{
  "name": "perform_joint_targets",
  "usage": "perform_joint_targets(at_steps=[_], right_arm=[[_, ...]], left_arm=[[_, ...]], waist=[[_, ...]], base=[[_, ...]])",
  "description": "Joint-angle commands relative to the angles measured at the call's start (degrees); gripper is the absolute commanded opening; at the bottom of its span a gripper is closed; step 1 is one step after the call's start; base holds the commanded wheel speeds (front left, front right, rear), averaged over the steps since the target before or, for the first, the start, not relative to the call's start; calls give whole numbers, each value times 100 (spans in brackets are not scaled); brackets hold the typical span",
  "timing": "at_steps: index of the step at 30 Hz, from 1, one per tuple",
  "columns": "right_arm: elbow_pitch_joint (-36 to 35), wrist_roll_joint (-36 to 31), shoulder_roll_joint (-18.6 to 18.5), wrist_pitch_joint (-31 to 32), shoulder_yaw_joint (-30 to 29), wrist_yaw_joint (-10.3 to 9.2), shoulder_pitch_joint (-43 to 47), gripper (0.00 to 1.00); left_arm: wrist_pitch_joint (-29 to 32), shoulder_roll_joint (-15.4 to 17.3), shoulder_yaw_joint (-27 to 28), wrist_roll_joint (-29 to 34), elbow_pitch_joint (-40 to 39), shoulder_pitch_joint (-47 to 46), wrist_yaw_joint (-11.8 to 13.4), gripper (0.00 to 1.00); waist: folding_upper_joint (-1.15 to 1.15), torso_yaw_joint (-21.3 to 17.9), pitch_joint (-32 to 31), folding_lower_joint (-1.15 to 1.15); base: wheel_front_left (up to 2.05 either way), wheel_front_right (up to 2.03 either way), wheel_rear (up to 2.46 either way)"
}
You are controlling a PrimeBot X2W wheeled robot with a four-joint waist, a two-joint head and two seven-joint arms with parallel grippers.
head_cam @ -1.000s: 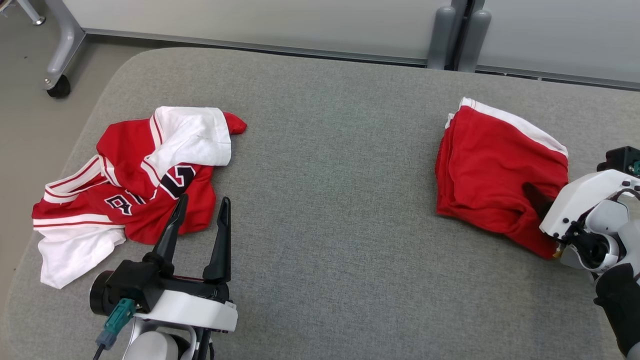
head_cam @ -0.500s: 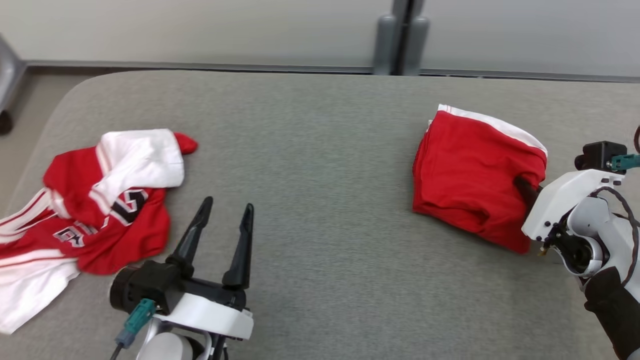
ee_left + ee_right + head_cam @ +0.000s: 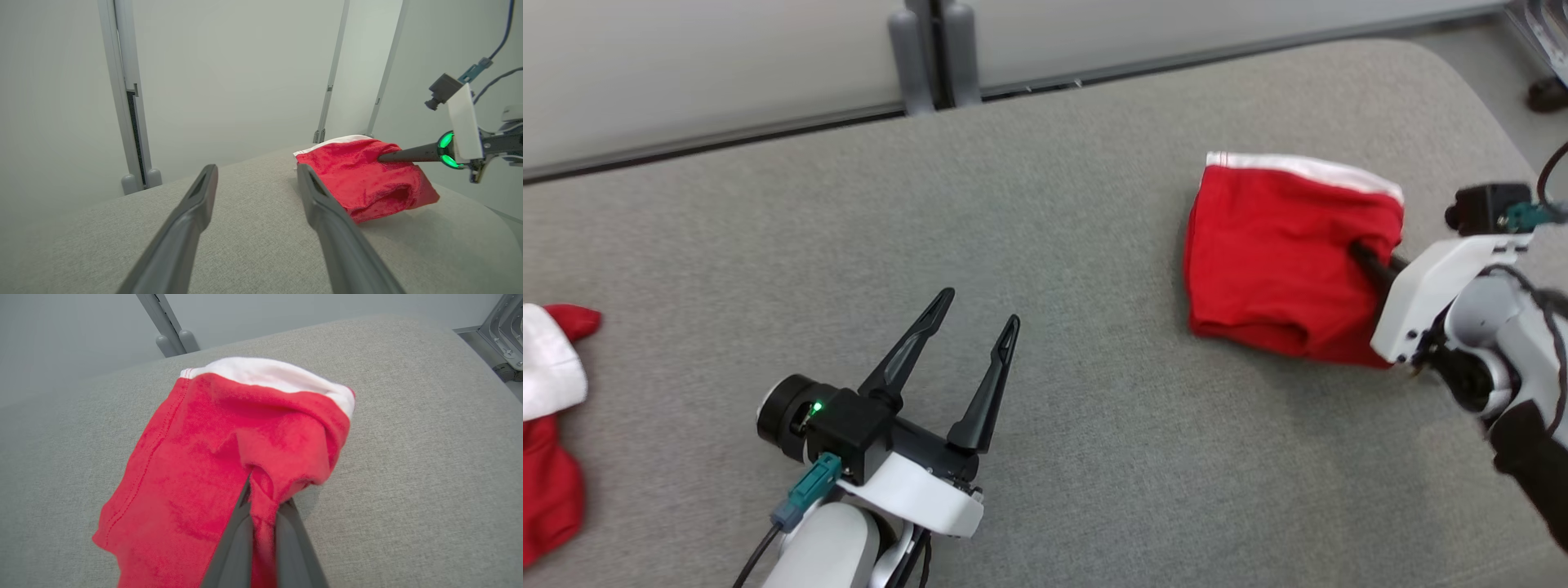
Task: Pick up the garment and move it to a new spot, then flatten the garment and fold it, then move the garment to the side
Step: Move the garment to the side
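**Student:** Where does the garment lie?

**Tutor:** The red garment (image 3: 1274,253), with a white band along its far edge, lies folded on the grey padded table (image 3: 1054,204). It is on the robot's right side, near the table's rounded far corner. The edge nearest the right arm is bunched and appears slightly raised.

**Student:** What holds that edge?

**Tutor:** The right gripper (image 3: 263,490). In the right wrist view its two dark fingers are closed on a pinched fold of red cloth that passes between them. In the left wrist view one finger enters the garment from the side, with a green light glowing at its base.

**Student:** And the other arm?

**Tutor:** The left gripper (image 3: 978,309) hangs over bare table in the lower middle of the head view, well apart from the garment. Its fingers are spread and hold nothing.

**Student:** What else is there?

**Tutor:** A second red-and-white garment (image 3: 547,408) lies crumpled at the left edge of the head view, cut off by the frame and well apart from both grippers. A grey upright post (image 3: 931,49) stands behind the table against a pale wall.
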Motion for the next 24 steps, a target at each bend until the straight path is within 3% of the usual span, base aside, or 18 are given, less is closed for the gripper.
perform_joint_targets(at_steps=[1,8,16,21,22,23,24], right_arm=[[31,-70,-105,-78,124,1,-253,0],[287,-590,-715,-28,1023,-1,-1250,0],[816,-976,-1343,165,1734,0,-2427,0],[1253,-1194,-1457,349,2010,0,-2921,2],[1332,-1242,-1469,342,2057,0,-3000,41],[1426,-1268,-1464,320,2082,0,-3061,86],[1521,-1287,-1439,292,2101,0,-3085,100]], left_arm=[[-2,106,-42,47,13,-161,-20,100],[31,286,-247,36,2,-512,-21,100],[129,393,-368,49,-106,-815,-19,100],[133,419,-380,53,-144,-898,6,100],[129,418,-388,54,-141,-920,7,100],[125,411,-394,48,-134,-944,11,100],[118,406,-394,40,-123,-961,17,100]], waist=[[0,-340,404,0],[0,-343,979,0],[0,-76,1534,0],[0,58,1755,0],[0,83,1776,0],[0,109,1790,0],[0,132,1796,0]], base=[[0,0,0],[0,0,0],[0,0,0],[0,0,0],[0,0,0],[0,0,0],[0,0,0]])
